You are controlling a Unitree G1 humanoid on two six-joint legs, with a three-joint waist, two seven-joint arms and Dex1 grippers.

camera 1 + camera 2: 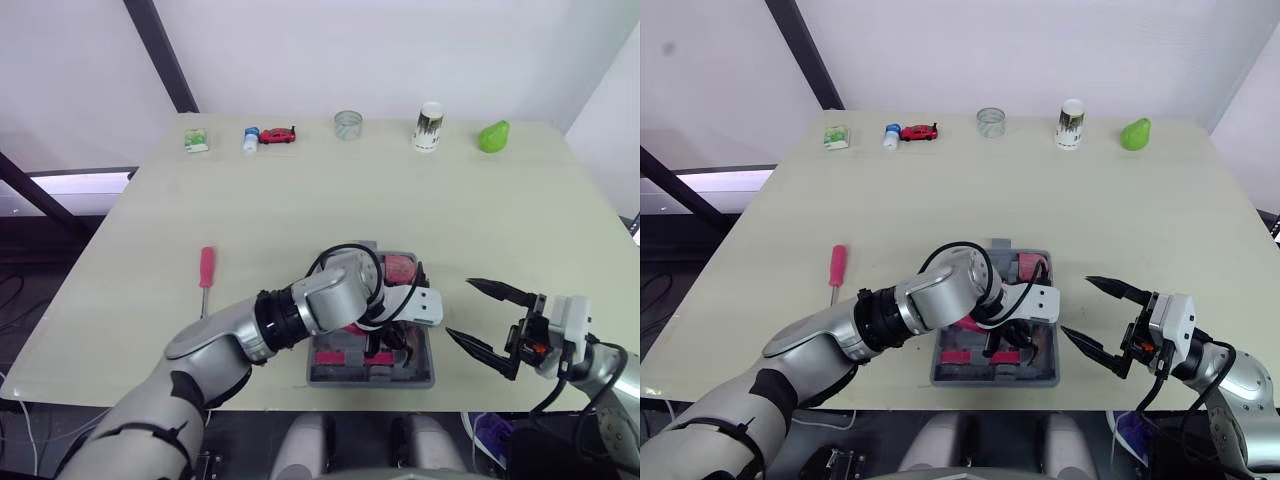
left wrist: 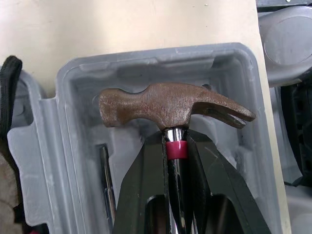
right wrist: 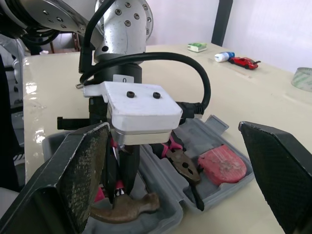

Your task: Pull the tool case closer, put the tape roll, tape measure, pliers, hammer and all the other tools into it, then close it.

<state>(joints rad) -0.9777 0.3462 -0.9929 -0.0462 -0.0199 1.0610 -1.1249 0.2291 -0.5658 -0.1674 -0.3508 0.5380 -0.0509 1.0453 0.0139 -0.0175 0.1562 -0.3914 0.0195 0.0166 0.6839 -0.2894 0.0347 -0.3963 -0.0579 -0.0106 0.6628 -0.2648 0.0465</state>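
Note:
The grey tool case lies open at the table's near edge. My left gripper reaches down into it, shut on the shaft of a rusty-headed hammer that it holds up over the case's near half. Pliers and a red tape measure rest in the far half of the case. My right gripper hovers open just right of the case, holding nothing. A red-handled screwdriver lies on the table left of the case. The clear tape roll stands at the far edge.
Along the far edge stand a small green-and-white box, a small bottle, a red toy car, a white cup and a green object. The case sits close to the table's front edge.

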